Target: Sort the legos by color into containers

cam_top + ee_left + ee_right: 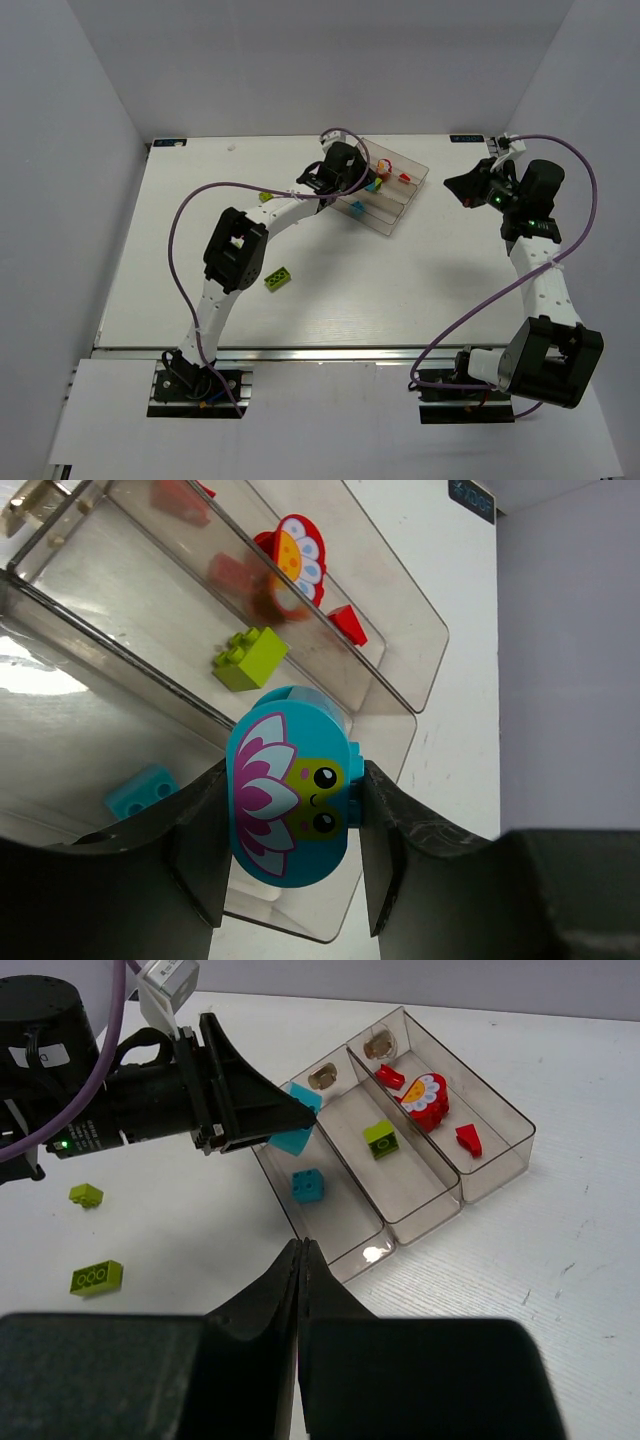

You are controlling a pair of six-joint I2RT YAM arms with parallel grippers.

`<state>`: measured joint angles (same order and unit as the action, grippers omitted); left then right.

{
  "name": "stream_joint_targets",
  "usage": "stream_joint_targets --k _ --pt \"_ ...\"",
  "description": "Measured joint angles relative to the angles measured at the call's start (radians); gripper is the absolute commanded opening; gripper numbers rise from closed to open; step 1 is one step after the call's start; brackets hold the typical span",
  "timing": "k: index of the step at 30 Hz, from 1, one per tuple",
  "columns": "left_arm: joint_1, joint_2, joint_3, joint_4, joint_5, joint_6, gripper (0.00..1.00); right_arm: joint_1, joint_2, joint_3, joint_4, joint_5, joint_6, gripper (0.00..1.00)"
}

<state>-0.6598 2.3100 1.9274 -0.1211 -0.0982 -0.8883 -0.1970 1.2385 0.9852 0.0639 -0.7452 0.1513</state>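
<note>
Loose lime brick (279, 279): seen lying flat on the table (450, 280) beside the left arm's elbow, well apart from the tray.
Right gripper (301, 1260): its fingers are pressed together with nothing between them; it is held above the table to the right of the tray.
Small lime brick (263, 197): found on the table left of the tray.
Left gripper (292, 830): its fingers are clamped on the two sides of the frog piece.
Frog piece (288, 800): cyan and round-topped, printed with a magenta-and-white lotus and a green face with two black eyes; it is held over one end of the compartment that holds the cyan brick.
Tray (480, 1175): clear, divided into three long compartments.
Cyan brick (308, 1185): lies in one outer compartment.
Lime brick (379, 1137): lies in the middle compartment.
Red flower piece (425, 1100): lies in the other outer compartment with two small red pieces (467, 1140).
Hard to make out: the frog piece's studs are hidden; contact with the tray cannot be judged; in the left wrist view some red pieces are blurred by the dividers.
</note>
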Motion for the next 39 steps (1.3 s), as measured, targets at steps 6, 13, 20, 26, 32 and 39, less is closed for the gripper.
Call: stream_joint_targets --k 6,13,20,26,32,39 --pt "0.000 0.012 0.000 -0.030 -0.019 0.001 0.44 -0.002 0.000 0.000 0.000 -0.016 0.003 0.03" --pt "-0.003 0.036 0.027 -0.068 -0.022 0.005 0.61 -0.005 0.000 0.000 0.001 -0.027 0.004 0.04" --pt "-0.007 0.036 0.047 -0.080 -0.020 0.019 0.76 -0.005 0.000 0.000 0.015 -0.063 0.007 0.17" --pt "-0.007 0.034 0.054 -0.077 -0.014 0.042 0.58 -0.002 0.010 -0.001 0.026 -0.135 -0.011 0.37" --pt "-0.003 -0.071 -0.022 -0.056 0.013 0.105 0.00 0.050 0.037 -0.015 0.037 -0.286 -0.144 0.41" --pt "0.038 -0.553 -0.394 -0.035 0.009 0.272 0.11 0.331 0.181 0.039 -0.408 -0.391 -0.979 0.67"
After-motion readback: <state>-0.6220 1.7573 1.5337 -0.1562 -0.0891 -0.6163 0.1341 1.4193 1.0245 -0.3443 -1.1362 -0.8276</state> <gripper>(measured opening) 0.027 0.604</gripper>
